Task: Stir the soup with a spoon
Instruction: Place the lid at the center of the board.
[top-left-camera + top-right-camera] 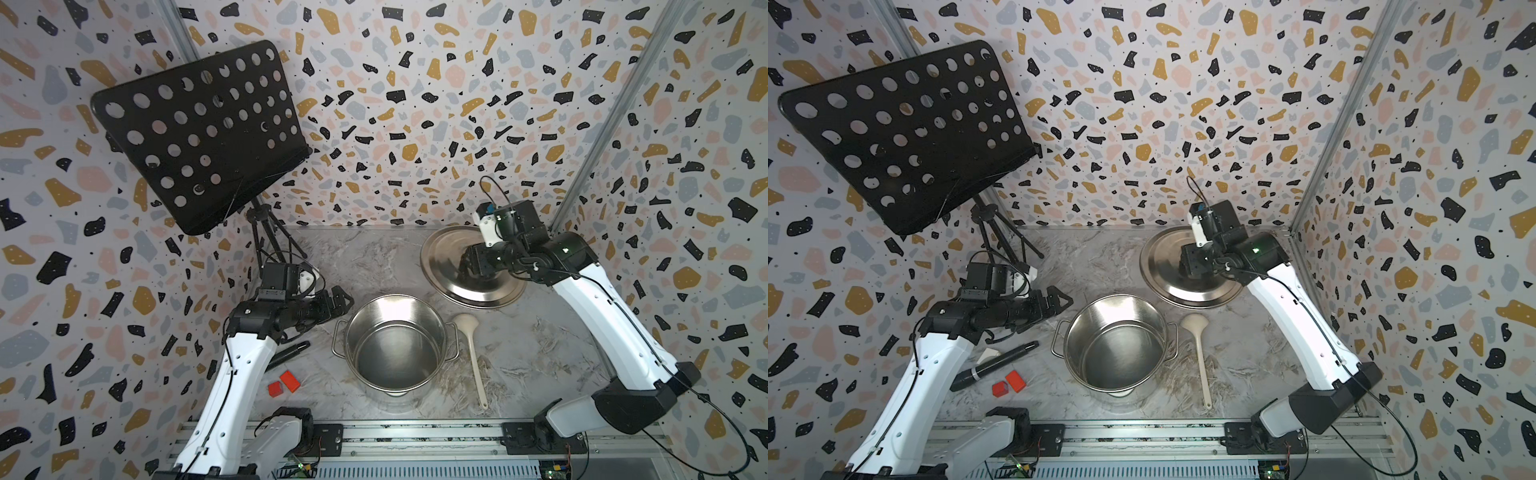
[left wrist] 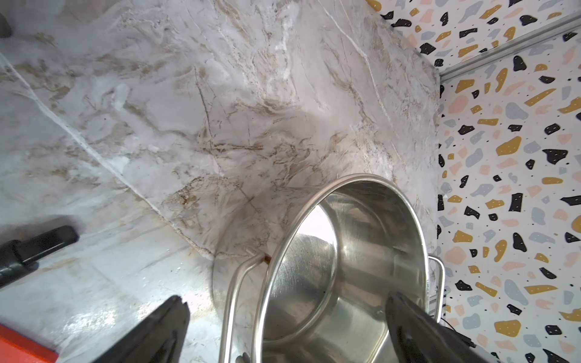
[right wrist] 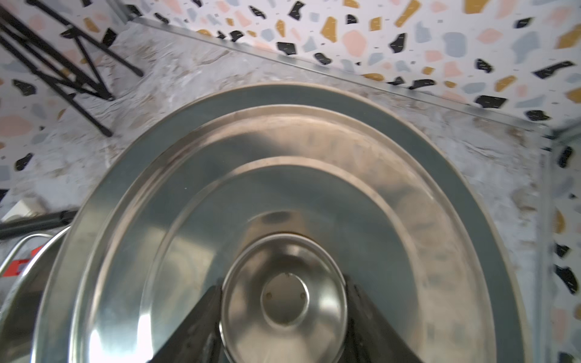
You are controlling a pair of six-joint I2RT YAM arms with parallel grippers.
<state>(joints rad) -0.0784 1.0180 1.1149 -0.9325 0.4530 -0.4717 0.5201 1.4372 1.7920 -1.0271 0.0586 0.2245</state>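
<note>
The steel pot (image 1: pixel 395 345) (image 1: pixel 1117 345) (image 2: pixel 345 267) stands mid-table with its lid off; its inside is bare and shiny, and no soup shows in it. The spoon (image 1: pixel 472 353) (image 1: pixel 1201 361), a cream ladle, lies flat on the table just right of the pot, bowl toward the back. My left gripper (image 1: pixel 334 303) (image 1: pixel 1059 301) (image 2: pixel 284 298) is open, level with the pot's left handle and rim, holding nothing. At the back right my right gripper (image 1: pixel 465 266) (image 1: pixel 1185 266) (image 3: pixel 283 286) is shut on the knob (image 3: pixel 284 298) of the steel lid (image 1: pixel 440 257) (image 1: pixel 1163 262) (image 3: pixel 283 157).
A black perforated music stand (image 1: pixel 199 133) on a tripod (image 1: pixel 266 237) fills the back left. A black microphone (image 1: pixel 994 365) and two red blocks (image 1: pixel 284 384) lie at the front left under my left arm. A metal rail (image 1: pixel 415 436) runs along the front edge.
</note>
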